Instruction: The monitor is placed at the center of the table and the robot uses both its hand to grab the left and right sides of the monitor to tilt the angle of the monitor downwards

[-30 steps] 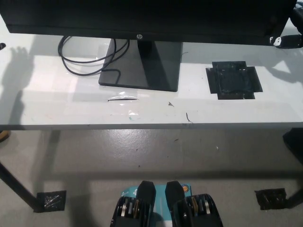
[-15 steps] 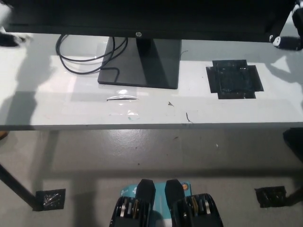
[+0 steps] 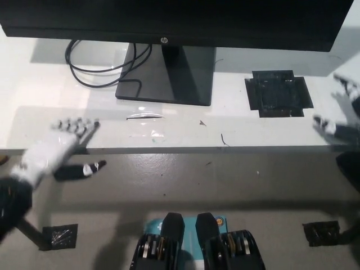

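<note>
Left hand (image 3: 56, 149), white and blurred, hangs released with fingers spread at eight o'clock, off the counter (image 3: 281, 132) edge; half a second ago it was up by the monitor's left side. Right hand (image 3: 340, 126), barely visible at three o'clock, has likewise dropped from the screen corner; I cannot tell its state. Monitor (image 3: 169, 22) stands at twelve o'clock on its base, ungripped, so the tilt looks finished.

monitor (image 3: 169, 22) | black, on rectangular stand | upright at table's far middle | screen edge overhangs its base
</note>
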You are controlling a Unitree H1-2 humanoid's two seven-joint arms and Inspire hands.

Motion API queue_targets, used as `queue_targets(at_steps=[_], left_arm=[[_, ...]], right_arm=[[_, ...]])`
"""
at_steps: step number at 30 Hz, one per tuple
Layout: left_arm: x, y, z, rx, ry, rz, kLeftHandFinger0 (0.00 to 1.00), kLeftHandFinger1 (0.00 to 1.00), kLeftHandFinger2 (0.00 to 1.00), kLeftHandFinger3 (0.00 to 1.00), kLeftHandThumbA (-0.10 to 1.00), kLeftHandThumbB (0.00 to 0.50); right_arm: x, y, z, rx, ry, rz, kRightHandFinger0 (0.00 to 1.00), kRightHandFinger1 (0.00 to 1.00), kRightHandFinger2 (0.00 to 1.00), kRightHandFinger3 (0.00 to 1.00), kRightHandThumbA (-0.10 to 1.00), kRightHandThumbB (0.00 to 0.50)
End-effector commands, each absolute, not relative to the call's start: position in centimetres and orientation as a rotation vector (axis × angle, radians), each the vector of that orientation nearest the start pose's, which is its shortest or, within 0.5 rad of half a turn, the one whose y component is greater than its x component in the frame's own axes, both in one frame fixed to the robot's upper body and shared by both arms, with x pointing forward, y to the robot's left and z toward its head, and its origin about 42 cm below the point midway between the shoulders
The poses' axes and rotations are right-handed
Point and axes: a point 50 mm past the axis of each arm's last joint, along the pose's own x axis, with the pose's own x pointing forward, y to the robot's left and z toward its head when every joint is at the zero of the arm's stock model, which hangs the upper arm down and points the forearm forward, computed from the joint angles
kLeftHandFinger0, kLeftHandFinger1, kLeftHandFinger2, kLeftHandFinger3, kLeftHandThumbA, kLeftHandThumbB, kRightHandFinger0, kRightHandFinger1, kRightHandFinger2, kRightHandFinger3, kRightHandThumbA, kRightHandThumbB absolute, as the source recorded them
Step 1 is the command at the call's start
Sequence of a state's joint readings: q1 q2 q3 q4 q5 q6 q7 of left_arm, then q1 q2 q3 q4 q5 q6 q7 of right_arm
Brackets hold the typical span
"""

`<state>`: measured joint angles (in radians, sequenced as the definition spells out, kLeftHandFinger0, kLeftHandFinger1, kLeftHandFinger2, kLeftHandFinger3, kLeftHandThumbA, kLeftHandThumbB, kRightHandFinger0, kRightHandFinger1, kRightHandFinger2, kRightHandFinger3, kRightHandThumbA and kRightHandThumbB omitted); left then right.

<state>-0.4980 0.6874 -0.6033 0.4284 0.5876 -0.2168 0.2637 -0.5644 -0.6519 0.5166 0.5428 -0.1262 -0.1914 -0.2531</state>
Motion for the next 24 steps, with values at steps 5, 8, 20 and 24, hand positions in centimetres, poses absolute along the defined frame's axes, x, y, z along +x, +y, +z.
queue_targets(at_steps=[5,8,20,24], left_arm=[[25.9,35.0,26.0,0.663,-0.552,-0.175,1.00,1.00,1.00,1.00,0.92,0.449],[24.3,33.8,25.9,0.621,-0.608,-0.185,1.00,1.00,1.00,1.00,0.92,0.392],[22.8,27.0,22.3,0.386,-0.707,-0.302,1.00,1.00,1.00,1.00,1.00,0.359],[24.6,26.1,18.7,0.366,-0.661,-0.288,1.00,1.00,1.00,1.00,1.00,0.368]], right_arm=[[30.2,-37.2,31.8,-0.217,-0.705,0.495,1.00,1.00,1.00,1.00,0.76,0.500],[28.1,-35.8,32.2,-0.185,-0.771,0.461,1.00,1.00,1.00,1.00,0.84,0.500],[25.8,-23.2,25.7,-0.241,-1.003,0.076,1.00,1.00,1.00,1.00,1.00,0.396],[27.5,-20.8,20.9,-0.205,-0.832,0.050,1.00,1.00,1.00,1.00,1.00,0.355]])
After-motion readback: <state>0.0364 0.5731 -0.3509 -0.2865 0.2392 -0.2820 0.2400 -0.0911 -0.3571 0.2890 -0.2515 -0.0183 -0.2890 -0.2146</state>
